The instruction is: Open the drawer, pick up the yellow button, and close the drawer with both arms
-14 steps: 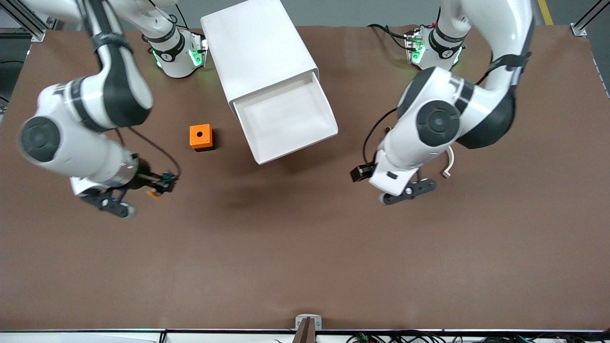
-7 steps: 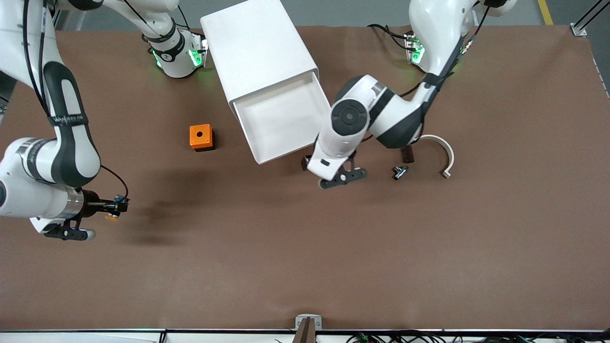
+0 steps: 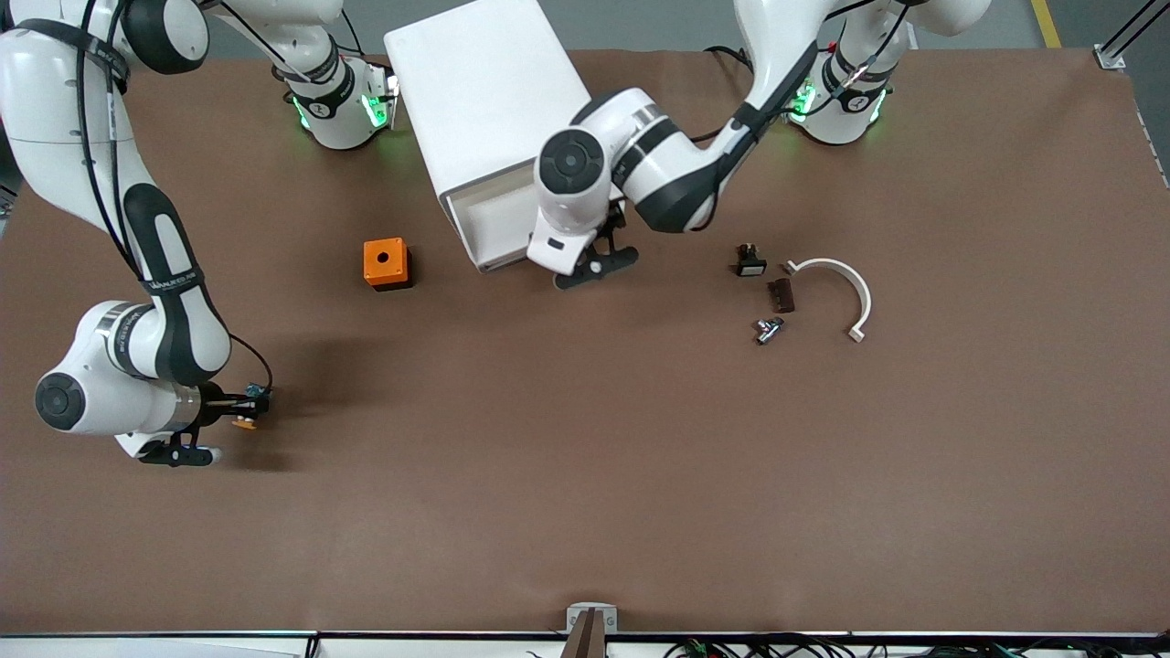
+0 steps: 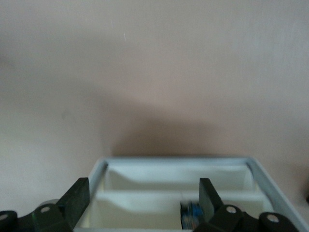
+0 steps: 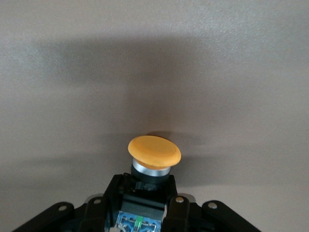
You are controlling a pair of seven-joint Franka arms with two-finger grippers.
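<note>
Orange button [image 5: 154,152] gripped — right hand [image 3: 239,409].

A robotics laboratory or test cell is indicated. Two white arms [image 3: 137,274] [image 3: 658,174] are mounted on bases lit green at the top of the frame, along a brown-covered table [image 3: 640,475]. Aluminium framing [image 3: 1122,41] is seen at the upper corners, and cabling [image 3: 768,647] along the bottom edge. A grey, possibly concrete, floor with a yellow line [image 3: 1047,23] is visible at upper right.
</note>
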